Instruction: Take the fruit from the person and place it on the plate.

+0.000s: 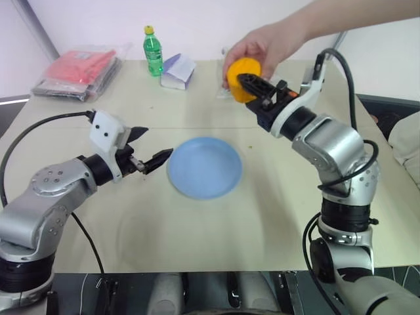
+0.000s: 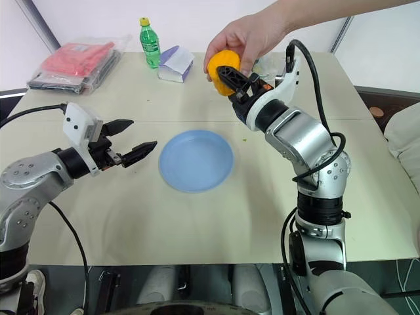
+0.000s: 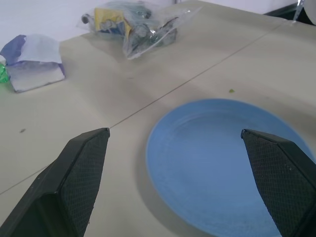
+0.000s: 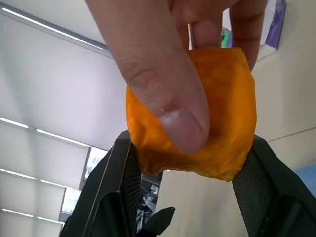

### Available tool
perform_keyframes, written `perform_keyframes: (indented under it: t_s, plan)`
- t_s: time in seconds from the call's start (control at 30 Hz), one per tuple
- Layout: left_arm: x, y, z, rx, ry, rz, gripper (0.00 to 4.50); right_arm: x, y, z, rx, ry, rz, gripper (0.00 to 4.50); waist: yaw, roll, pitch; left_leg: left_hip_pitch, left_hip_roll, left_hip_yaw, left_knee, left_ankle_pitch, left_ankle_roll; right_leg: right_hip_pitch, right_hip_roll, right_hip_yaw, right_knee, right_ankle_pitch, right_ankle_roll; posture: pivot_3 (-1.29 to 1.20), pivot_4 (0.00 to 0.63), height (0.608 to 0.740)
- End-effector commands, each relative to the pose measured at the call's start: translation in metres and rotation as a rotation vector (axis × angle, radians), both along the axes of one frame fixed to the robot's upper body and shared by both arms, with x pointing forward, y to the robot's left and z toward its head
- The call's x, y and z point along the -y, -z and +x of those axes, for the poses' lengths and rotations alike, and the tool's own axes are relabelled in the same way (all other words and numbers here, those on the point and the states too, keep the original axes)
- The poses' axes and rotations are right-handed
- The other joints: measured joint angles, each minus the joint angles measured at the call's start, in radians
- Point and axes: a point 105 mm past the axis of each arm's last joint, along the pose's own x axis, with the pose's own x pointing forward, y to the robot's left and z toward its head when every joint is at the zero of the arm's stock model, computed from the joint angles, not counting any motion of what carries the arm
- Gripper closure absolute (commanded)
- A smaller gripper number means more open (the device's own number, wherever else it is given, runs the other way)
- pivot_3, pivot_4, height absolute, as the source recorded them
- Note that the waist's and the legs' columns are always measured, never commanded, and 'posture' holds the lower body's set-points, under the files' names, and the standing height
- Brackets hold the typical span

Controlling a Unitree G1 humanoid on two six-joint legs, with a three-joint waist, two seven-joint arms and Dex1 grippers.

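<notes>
The right gripper (image 4: 190, 163) is clamped on the fruit (image 4: 217, 123), raised over the table's far side, with the person's hand (image 2: 246, 36) gripping it from above. The plate (image 1: 205, 167) lies bare mid-table. Just left of its edge, the left gripper (image 1: 149, 149) hovers, fingers apart.

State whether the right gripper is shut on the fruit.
Shut on it: the right gripper has a finger on each side of the fruit, which the person's hand also holds.

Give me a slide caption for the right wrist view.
Right gripper closes on the orange fruit while the person's hand holds it.
</notes>
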Motion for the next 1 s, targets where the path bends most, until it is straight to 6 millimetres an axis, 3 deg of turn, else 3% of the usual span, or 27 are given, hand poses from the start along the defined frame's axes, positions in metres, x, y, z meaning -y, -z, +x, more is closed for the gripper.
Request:
perform_keyframes:
  t_s: [0.03, 0.33, 0.47, 0.73, 1.0]
  plan:
    - [0.0, -0.013, -0.003, 0.062, -0.002, 0.004, 0.0, -0.003, -0.01, -0.009, 0.081, -0.031, -0.064, 2.55, 0.001, 0.0, 0.0, 0.0, 0.0, 0.0, 0.0, 0.0, 0.0, 0.0, 0.0, 0.0, 0.0, 0.0, 0.0, 0.0, 0.15, 0.731]
    - [-0.01, -0.006, -0.013, 0.014, -0.017, 0.0, 0.0, -0.009, 0.077, -0.03, 0.248, -0.224, -0.858, 2.55, 0.0, 0.0, 0.0, 0.0, 0.0, 0.0, -0.001, 0.0, 0.0, 0.0, 0.0, 0.0, -0.001, 0.0, 0.0, 0.0, 0.15, 0.731]
    - [-0.01, 0.001, -0.025, -0.036, 0.008, -0.013, 0.0, -0.007, 0.107, -0.019, 0.31, -0.267, -1.065, 2.55, 0.0, 0.0, 0.0, 0.0, 0.0, 0.0, -0.001, 0.0, 0.0, 0.0, 0.0, 0.0, -0.002, 0.0, -0.001, 0.0, 0.15, 0.731]
    - [-0.011, 0.015, -0.04, -0.117, 0.009, -0.022, 0.0, -0.012, 0.157, 0.007, 0.355, -0.326, -1.27, 2.55, 0.002, 0.0, 0.0, 0.0, 0.0, 0.0, -0.001, 0.0, 0.0, -0.001, 0.0, 0.0, -0.002, 0.0, 0.0, 0.0, 0.15, 0.731]
    - [-0.02, 0.028, -0.055, -0.197, 0.015, 0.005, 0.0, -0.017, 0.157, 0.01, 0.398, -0.352, -1.275, 2.55, 0.002, 0.0, 0.0, 0.0, 0.0, 0.0, -0.001, 0.0, 0.0, 0.0, 0.0, 0.0, -0.002, 0.0, -0.001, 0.0, 0.15, 0.731]
